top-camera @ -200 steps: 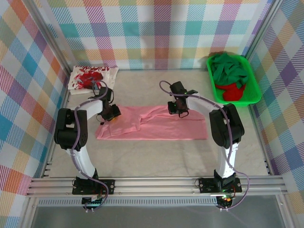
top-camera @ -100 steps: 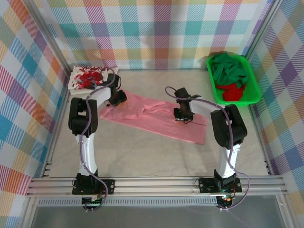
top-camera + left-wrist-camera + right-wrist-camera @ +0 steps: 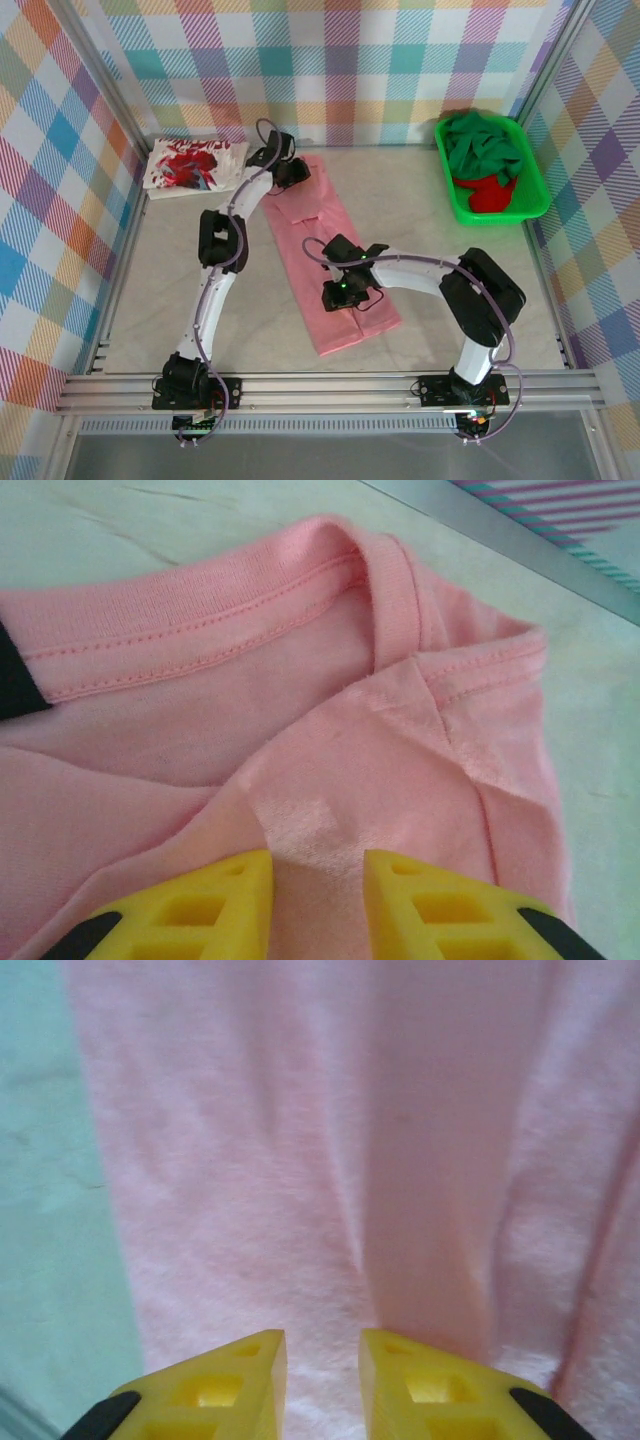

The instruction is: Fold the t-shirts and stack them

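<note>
- Salmon-pink t-shirt [image 3: 318, 240] lies on the table [image 3: 430, 200] as a long folded strip. In the top view it runs from the far middle toward the near edge and slants a little to the right as it nears us.
- From above we see the left gripper [image 3: 290, 172] at the strip's far end. The right gripper [image 3: 340, 290] sits low on the cloth past its middle. At that size we cannot read the fingers of either one.
- The left wrist view fills that gap. The left gripper [image 3: 318, 865] has its yellow fingers [image 3: 215, 900] part open on the salmon-pink t-shirt [image 3: 330, 760], with a clear space between them. The ribbed collar [image 3: 200, 620], with its double stitching, curves across just beyond.
- The right wrist view shows the right gripper [image 3: 322, 1345] with its fingers [image 3: 225, 1385] part open on the salmon-pink t-shirt [image 3: 300, 1160]. A soft fold runs up from the gap, and bare table [image 3: 40, 1210] shows along the left.
- The top view adds the other garments. A white t-shirt [image 3: 195, 165] with red print lies flat at the far left, apart from the pink strip.
- At the far right, the green tray [image 3: 500, 214] holds a bunched dark green t-shirt [image 3: 480, 145], with a red t-shirt [image 3: 490, 193] at its near end.
</note>
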Robot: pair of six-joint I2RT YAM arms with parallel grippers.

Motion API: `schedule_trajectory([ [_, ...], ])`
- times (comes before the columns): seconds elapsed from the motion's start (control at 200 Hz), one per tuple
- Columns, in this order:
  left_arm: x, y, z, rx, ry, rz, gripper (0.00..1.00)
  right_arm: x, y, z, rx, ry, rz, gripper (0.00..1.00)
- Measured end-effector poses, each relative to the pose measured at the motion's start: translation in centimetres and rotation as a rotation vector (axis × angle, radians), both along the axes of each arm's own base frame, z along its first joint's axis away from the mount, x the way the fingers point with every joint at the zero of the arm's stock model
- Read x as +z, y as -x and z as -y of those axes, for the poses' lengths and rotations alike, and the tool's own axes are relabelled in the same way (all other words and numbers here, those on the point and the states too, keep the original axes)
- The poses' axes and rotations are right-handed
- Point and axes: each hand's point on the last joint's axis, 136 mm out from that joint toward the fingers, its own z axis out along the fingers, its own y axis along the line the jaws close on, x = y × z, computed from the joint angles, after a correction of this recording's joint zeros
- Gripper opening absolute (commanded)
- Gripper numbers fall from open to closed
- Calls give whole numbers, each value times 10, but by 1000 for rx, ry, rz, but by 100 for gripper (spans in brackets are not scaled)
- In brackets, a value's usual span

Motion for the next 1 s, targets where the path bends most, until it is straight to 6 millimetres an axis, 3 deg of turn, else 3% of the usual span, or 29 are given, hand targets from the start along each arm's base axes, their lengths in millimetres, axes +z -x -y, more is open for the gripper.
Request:
schedule_trajectory([
  [0.145, 2, 4, 6, -38, 12, -1, 34, 31, -31, -5, -65, -74, 60, 31],
  [0.28, 10, 29, -13, -21, -48, -36, 38, 68, -81, 19, -199, -150, 140, 33],
  [0.345, 30, 47, -26, 2, -76, -32, 38, 79, -106, 31, -257, -159, 176, 34],
  [0.44, 80, 67, -41, 41, -95, 40, 38, 81, -137, 46, -319, -140, 210, 33],
  [0.52, 122, 82, -48, 71, -91, 121, 37, 72, -157, 50, -331, -103, 223, 27],
  [0.61, 143, 94, -55, 107, -102, 173, 33, 54, -176, 47, -323, -48, 219, 15],
  [0.685, 132, 100, -56, 131, -117, 162, 32, 40, -188, 43, -305, -13, 214, 0],
  [0.865, 43, 100, -60, 179, -181, -8, 30, 17, -218, 33, -298, 25, 214, 0],
  [1.0, -12, 91, -59, 205, -201, -113, 27, 17, -225, 36, -313, 25, 225, 0],
])
